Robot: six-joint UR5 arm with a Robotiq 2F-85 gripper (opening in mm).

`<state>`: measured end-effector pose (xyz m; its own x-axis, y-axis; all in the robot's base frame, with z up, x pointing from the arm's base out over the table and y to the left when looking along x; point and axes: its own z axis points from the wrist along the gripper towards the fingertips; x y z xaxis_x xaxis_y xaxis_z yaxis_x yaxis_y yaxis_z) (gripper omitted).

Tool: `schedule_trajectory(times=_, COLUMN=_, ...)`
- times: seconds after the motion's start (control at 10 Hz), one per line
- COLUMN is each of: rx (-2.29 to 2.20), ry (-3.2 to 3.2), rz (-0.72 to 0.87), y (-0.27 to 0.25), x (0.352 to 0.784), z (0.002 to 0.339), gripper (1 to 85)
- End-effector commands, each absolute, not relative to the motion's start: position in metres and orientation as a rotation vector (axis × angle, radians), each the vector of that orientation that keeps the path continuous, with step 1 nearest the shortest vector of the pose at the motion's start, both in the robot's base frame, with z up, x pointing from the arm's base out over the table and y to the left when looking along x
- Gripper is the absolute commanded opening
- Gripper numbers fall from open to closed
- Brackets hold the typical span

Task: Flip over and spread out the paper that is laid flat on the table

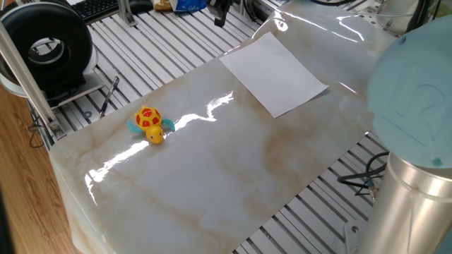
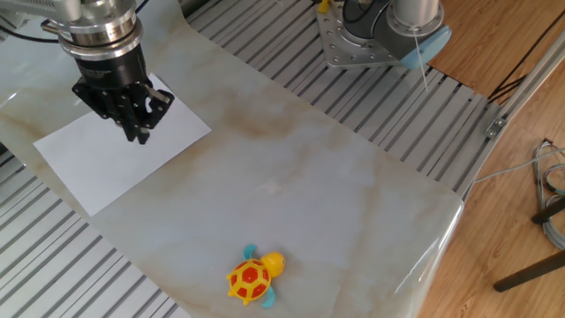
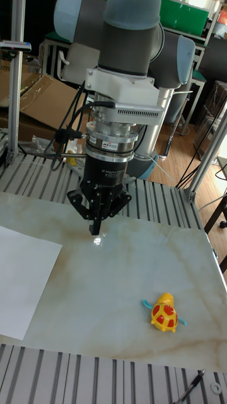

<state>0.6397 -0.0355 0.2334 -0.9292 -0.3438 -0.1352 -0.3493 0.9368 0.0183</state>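
The white paper lies flat on the marble table, near one end of the slab. My gripper hangs pointing straight down above the table, by the paper's edge nearest the table's middle. Its fingers are pressed together with nothing between them, and they are not touching the sheet. In one fixed view only the dark tips of the gripper show at the top edge.
A small yellow and red toy turtle sits on the table, well away from the paper. The arm's base stands on ribbed aluminium rails beside the slab. A black round device rests off the table.
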Motion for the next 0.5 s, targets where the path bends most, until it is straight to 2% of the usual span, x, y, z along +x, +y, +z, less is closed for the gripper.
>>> schedule_trajectory(times=0.0, rx=-0.466, ry=2.979, rz=0.046, y=-0.035, x=0.647, z=0.221, gripper=1.0)
schedule_trajectory(times=0.2, rx=-0.45, ry=2.98, rz=-0.007, y=-0.04, x=0.655, z=0.198, gripper=1.0)
schedule_trajectory(times=0.4, rx=-0.453, ry=3.003, rz=-0.063, y=-0.052, x=0.651, z=0.194, gripper=1.0)
